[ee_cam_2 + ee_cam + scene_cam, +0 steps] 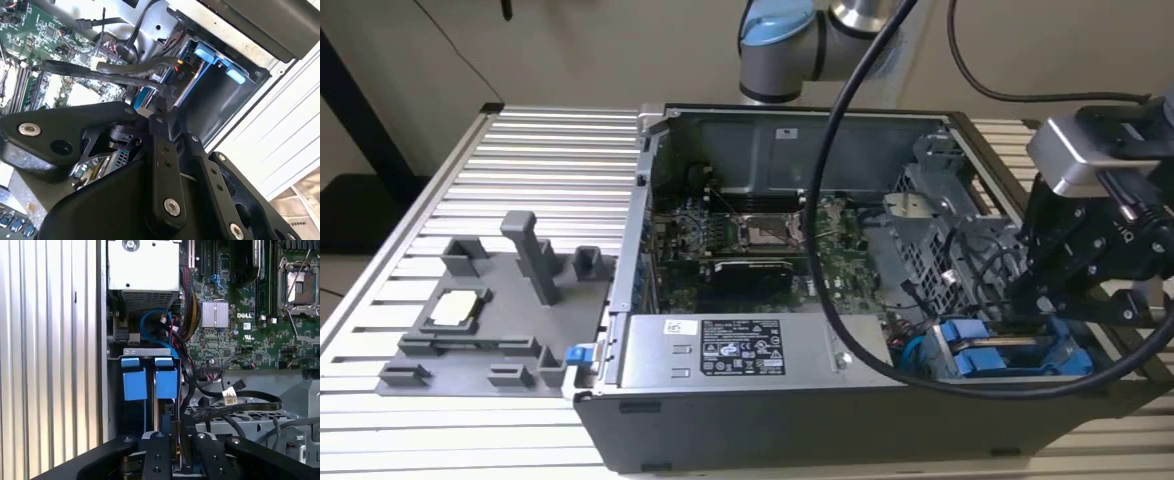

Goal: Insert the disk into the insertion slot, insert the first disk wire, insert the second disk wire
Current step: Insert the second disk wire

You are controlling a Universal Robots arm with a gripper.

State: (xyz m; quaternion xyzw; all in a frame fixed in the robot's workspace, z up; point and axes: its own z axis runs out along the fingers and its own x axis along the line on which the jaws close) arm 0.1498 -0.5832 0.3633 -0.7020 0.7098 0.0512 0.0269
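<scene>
The gripper (pixel 1023 312) hangs low inside the open case (pixel 720 440), over the drive cage (pixel 1014 355) at the exterior view's right. The disk (pixel 165 385) sits in the slot (pixel 150 355), its blue bracket tabs side by side in the first wrist view. In the second wrist view the fingertips (pixel 161 107) are part open beside a dark wire (pixel 120 67) at the disk's end. The green board (pixel 747 235) lies near.

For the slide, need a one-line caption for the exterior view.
Robot end effector lowered into the open PC case at the blue-railed drive cage.
</scene>
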